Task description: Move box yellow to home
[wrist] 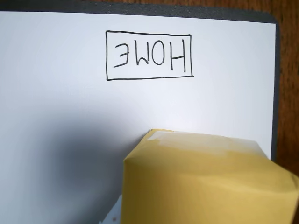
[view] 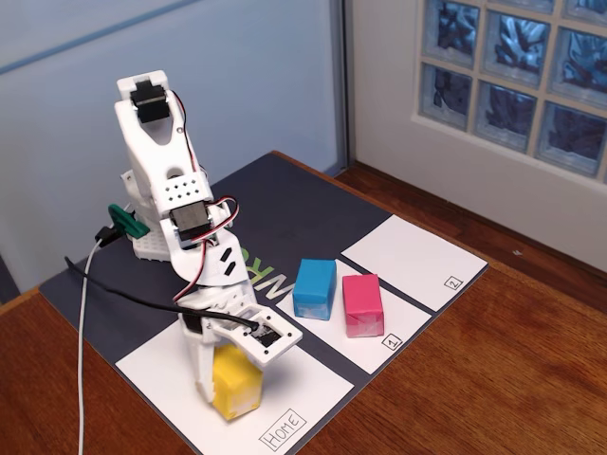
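Altogether three blocks: box yellow [view: 235, 381], one blue block [view: 314, 288], one pink block [view: 362, 304]. Also three white sheets on one dark mat [view: 285, 218], all on a wooden worktop [view: 493, 379]: home [view: 313, 389], a sheet marked "1" [view: 398, 327], a sheet marked "2" [view: 417, 258].

Box yellow resting on home, under the fingers [view: 228, 374] of a single white arm [view: 166, 180]. Fingers set down around the block's upper part, one white finger showing along its left side in the fixed view; whether clamped or merely close, cannot tell. Blue and pink blocks side by side on the sheet marked "1", well apart from the yellow one, just beside each other. Sheet marked "2" bare. Black and white cables [view: 87, 313] trailing from the arm across the mat's left part and off the worktop edge. Glass-block window [view: 517, 76] behind, at upper right.

From the wrist view only: the boxed "HOME" label [wrist: 149, 55] read upside down, box yellow [wrist: 205, 182] filling the lower right with a whitish taped end toward the label, bare paper between the two, the mat's dark rim along the top and right. From the fixed view only: the arm, the other blocks, the numbered sheets.
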